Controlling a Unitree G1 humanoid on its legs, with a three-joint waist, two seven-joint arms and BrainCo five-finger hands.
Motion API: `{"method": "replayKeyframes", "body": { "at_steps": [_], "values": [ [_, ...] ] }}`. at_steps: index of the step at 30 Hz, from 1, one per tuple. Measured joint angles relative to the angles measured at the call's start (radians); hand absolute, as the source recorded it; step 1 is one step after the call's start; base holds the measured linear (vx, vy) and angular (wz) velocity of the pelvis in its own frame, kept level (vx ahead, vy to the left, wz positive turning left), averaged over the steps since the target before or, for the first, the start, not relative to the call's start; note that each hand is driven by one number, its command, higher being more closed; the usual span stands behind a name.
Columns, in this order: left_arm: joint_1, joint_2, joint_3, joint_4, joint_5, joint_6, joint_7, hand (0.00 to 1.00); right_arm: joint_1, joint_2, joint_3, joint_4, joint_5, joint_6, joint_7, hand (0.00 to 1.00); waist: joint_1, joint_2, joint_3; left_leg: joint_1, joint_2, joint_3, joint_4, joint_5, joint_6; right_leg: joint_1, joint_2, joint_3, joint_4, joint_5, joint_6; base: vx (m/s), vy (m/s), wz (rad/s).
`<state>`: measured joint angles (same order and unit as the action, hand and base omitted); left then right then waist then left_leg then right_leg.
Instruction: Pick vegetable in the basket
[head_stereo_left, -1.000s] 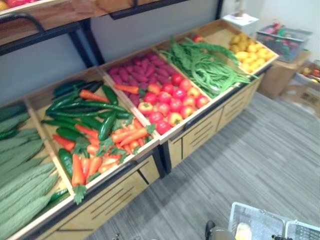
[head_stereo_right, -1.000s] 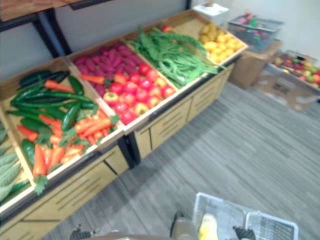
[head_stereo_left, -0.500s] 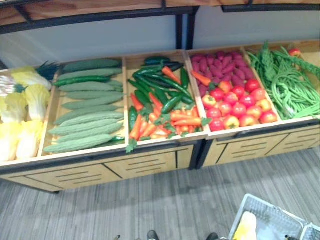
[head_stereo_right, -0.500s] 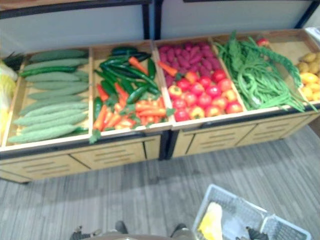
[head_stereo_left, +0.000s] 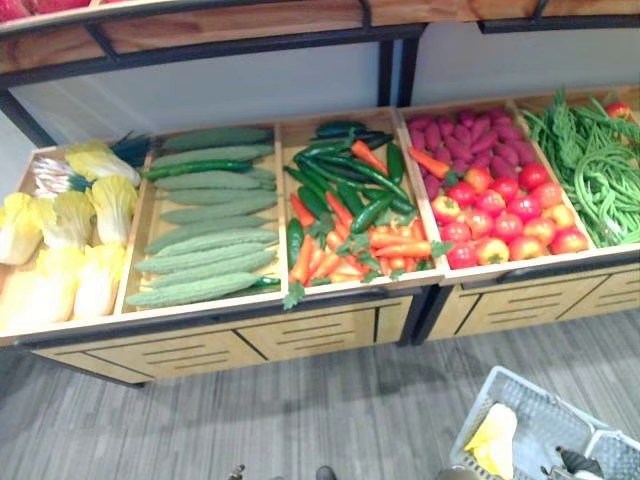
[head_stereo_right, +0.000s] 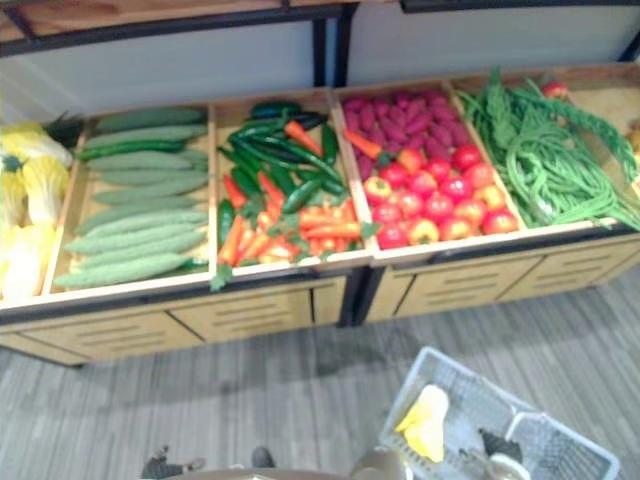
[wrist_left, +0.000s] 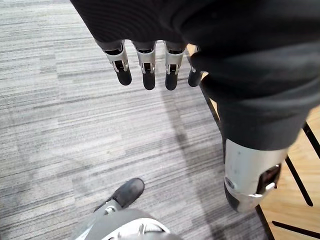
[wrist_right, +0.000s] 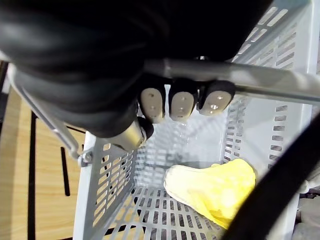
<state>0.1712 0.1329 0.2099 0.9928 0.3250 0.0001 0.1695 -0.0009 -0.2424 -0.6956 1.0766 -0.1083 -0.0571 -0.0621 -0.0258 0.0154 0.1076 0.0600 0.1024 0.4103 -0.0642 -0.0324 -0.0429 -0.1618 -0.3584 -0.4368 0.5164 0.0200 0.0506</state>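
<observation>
Right robot hand (wrist_right: 180, 102) is curled round the handle (wrist_right: 280, 82) of the grey basket (wrist_right: 107, 200). One yellow vegetable (wrist_right: 220, 187) lies inside. Left robot hand (wrist_left: 146, 65) hangs open and empty over the floor (wrist_left: 60, 125). Whole view swung left within the last second: camera moved, produce did not. Bitter gourds (head_stereo_left: 200, 235) and carrots (head_stereo_left: 345, 255) now lie square ahead. Probably lining up the next pick.

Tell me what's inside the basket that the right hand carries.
One pale yellow vegetable lies on the floor of the basket. The right hand, curled round the handle, covers part of the inside, so anything lying there is hidden.
</observation>
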Motion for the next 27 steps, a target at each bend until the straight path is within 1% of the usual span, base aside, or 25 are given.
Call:
{"method": "replayKeyframes", "body": {
  "at_steps": [1,2,3,4,5,6,7,8,10,11,12,13,16,17,19,20,21,22,23,24,26,27],
  "values": [
    [-0.01,0.005,0.0,-0.001,-0.001,0.0,0.002,0.0,0.004,0.008,0.008,0.0,0.0,0.0,0.0,1.0,-0.004,0.004,0.005,-0.006,0.017,-0.017,0.008,-0.002,0.002,0.004,0.022,0.038,-0.04,-0.052,0.015,0.13,-0.015,0.29],
    [-0.02,0.012,0.0,-0.001,-0.003,0.0,0.003,0.0,0.004,0.009,0.017,0.0,0.0,0.0,0.001,1.0,-0.004,-0.001,0.011,-0.007,0.027,-0.023,0.011,-0.003,0.001,0.007,0.044,0.054,-0.072,-0.076,0.021,0.13,-0.05,0.41],
    [-0.042,0.026,0.0,-0.001,-0.006,0.0,0.004,0.0,0.003,0.013,0.036,0.0,0.0,0.002,0.003,1.0,-0.001,-0.007,0.027,-0.01,0.044,-0.044,0.017,-0.004,-0.005,0.007,0.086,0.091,-0.136,-0.091,0.026,0.11,-0.085,0.47],
    [-0.06,0.031,0.001,0.0,-0.006,-0.001,0.004,0.0,0.001,0.018,0.036,0.0,0.001,0.001,0.005,1.0,-0.004,-0.01,0.038,-0.011,0.056,-0.066,0.022,-0.004,-0.015,0.005,0.118,0.146,-0.203,-0.088,0.03,0.13,-0.139,0.56],
    [-0.068,0.03,0.002,0.0,-0.006,-0.005,0.005,0.0,0.004,0.02,0.036,0.001,0.003,0.0,0.005,1.0,-0.005,-0.016,0.041,-0.011,0.06,-0.075,0.029,-0.006,-0.025,0.004,0.131,0.196,-0.253,-0.075,0.049,0.11,-0.154,0.47],
    [-0.068,0.031,0.003,0.0,-0.006,-0.011,0.006,0.0,0.004,0.023,0.036,0.001,0.004,0.0,0.005,1.0,-0.005,-0.025,0.039,-0.01,0.06,-0.08,0.035,-0.01,-0.034,0.003,0.135,0.225,-0.284,-0.062,0.065,0.13,-0.22,0.37],
    [-0.067,0.046,0.005,-0.001,-0.005,-0.016,0.008,0.0,0.006,0.036,0.036,0.002,0.004,0.0,0.006,1.0,-0.006,-0.067,0.036,0.0,0.042,-0.092,0.038,-0.014,-0.056,0.006,0.129,0.258,-0.331,0.015,0.092,0.16,-0.269,0.23],
    [-0.07,0.031,0.01,0.003,-0.002,-0.019,0.012,0.0,0.0,0.035,0.035,0.011,0.004,-0.001,0.005,1.0,0.001,-0.064,0.035,0.01,0.055,-0.092,0.029,-0.011,-0.08,0.02,0.137,0.256,-0.34,-0.038,0.105,0.17,-0.265,0.11],
    [-0.065,0.003,0.016,0.005,0.0,-0.021,0.013,0.0,-0.012,0.03,0.038,0.011,0.0,-0.008,0.006,1.0,0.0,-0.033,0.034,-0.004,0.089,-0.09,0.029,-0.006,-0.096,0.025,0.179,0.249,-0.371,-0.042,0.098,0.14,-0.218,-0.07],
    [-0.065,-0.022,0.036,0.005,0.0,-0.022,0.013,0.0,-0.013,0.019,0.038,0.017,0.0,-0.01,0.006,1.0,0.002,-0.008,0.038,-0.004,0.117,-0.09,0.027,0.0,-0.113,0.038,0.211,0.242,-0.399,-0.043,0.093,0.11,-0.189,-0.05],
    [-0.065,-0.026,0.041,0.005,0.0,-0.021,0.013,0.0,-0.013,0.016,0.038,0.023,0.0,-0.01,0.006,1.0,0.001,-0.001,0.037,-0.003,0.124,-0.09,0.027,0.002,-0.116,0.043,0.219,0.241,-0.405,-0.041,0.09,0.12,-0.179,-0.07],
    [-0.064,-0.03,0.069,0.003,0.0,-0.023,0.015,0.0,-0.008,0.013,0.036,0.039,0.001,-0.009,0.006,1.0,0.0,0.007,0.033,0.004,0.139,-0.087,0.028,0.005,-0.12,0.053,0.236,0.238,-0.414,-0.046,0.08,0.08,-0.119,-0.06],
    [-0.069,-0.026,0.135,0.001,-0.002,-0.023,0.03,0.0,-0.001,0.013,0.035,0.039,0.003,-0.009,0.006,1.0,-0.002,0.006,0.031,0.013,0.145,-0.08,0.027,0.005,-0.12,0.063,0.247,0.24,-0.428,-0.05,0.071,0.04,-0.062,-0.08],
    [-0.071,-0.025,0.141,-0.001,-0.001,-0.023,0.041,0.0,0.002,0.014,0.036,0.039,0.003,-0.011,0.005,1.0,-0.001,0.006,0.03,0.013,0.143,-0.078,0.026,0.005,-0.12,0.063,0.248,0.241,-0.431,-0.049,0.07,0.0,0.0,0.0],
    [-0.07,-0.022,0.159,-0.033,0.004,-0.017,0.092,0.0,0.013,0.017,0.04,0.04,0.003,-0.015,0.0,1.0,-0.001,0.004,0.026,0.013,0.134,-0.065,0.012,0.004,-0.121,0.062,0.245,0.244,-0.441,-0.045,0.071,0.0,0.0,0.0],
    [-0.068,-0.014,0.161,-0.065,0.015,-0.013,0.159,0.0,0.015,0.024,0.059,0.04,0.011,-0.018,-0.012,1.0,0.0,-0.006,0.025,0.011,0.128,-0.063,0.009,0.004,-0.121,0.063,0.241,0.245,-0.452,-0.036,0.072,0.0,0.0,0.0],
    [-0.067,-0.012,0.161,-0.072,0.019,-0.011,0.175,0.0,0.015,0.027,0.064,0.04,0.011,-0.019,-0.016,1.0,0.0,-0.009,0.024,0.011,0.127,-0.063,0.008,0.004,-0.121,0.063,0.241,0.246,-0.455,-0.034,0.073,-0.01,0.019,-0.03],
    [-0.066,-0.006,0.169,-0.1,0.048,-0.006,0.229,0.0,0.019,0.035,0.082,0.04,0.012,-0.026,-0.024,1.0,0.001,-0.018,0.02,0.01,0.123,-0.061,0.004,0.004,-0.121,0.063,0.239,0.249,-0.468,-0.025,0.074,-0.02,0.021,-0.04],
    [-0.065,-0.006,0.17,-0.148,0.059,0.002,0.294,0.0,0.027,0.042,0.101,0.04,0.012,-0.045,-0.04,1.0,0.0,-0.024,0.018,0.009,0.117,-0.06,-0.002,0.004,-0.121,0.063,0.235,0.25,-0.477,-0.019,0.076,0.0,0.0,0.0],
    [-0.065,-0.006,0.17,-0.182,0.071,0.004,0.317,0.0,0.031,0.045,0.111,0.04,0.012,-0.05,-0.048,1.0,0.0,-0.026,0.016,0.007,0.114,-0.06,-0.002,0.004,-0.121,0.063,0.232,0.251,-0.481,-0.016,0.078,-0.02,0.033,0.0],
    [-0.051,-0.005,0.151,-0.368,0.12,0.005,0.406,0.0,0.047,0.051,0.14,0.039,0.033,-0.069,-0.069,1.0,0.0,-0.031,0.013,0.002,0.103,-0.061,-0.001,0.004,-0.12,0.062,0.222,0.251,-0.487,-0.009,0.083,-0.01,0.015,0.02],
    [-0.048,-0.003,0.143,-0.415,0.132,0.004,0.424,0.0,0.048,0.051,0.146,0.039,0.035,-0.074,-0.073,1.0,0.0,-0.031,0.013,0.001,0.101,-0.061,-0.001,0.004,-0.12,0.062,0.22,0.251,-0.488,-0.007,0.083,0.0,0.0,0.0]
  ]
}}
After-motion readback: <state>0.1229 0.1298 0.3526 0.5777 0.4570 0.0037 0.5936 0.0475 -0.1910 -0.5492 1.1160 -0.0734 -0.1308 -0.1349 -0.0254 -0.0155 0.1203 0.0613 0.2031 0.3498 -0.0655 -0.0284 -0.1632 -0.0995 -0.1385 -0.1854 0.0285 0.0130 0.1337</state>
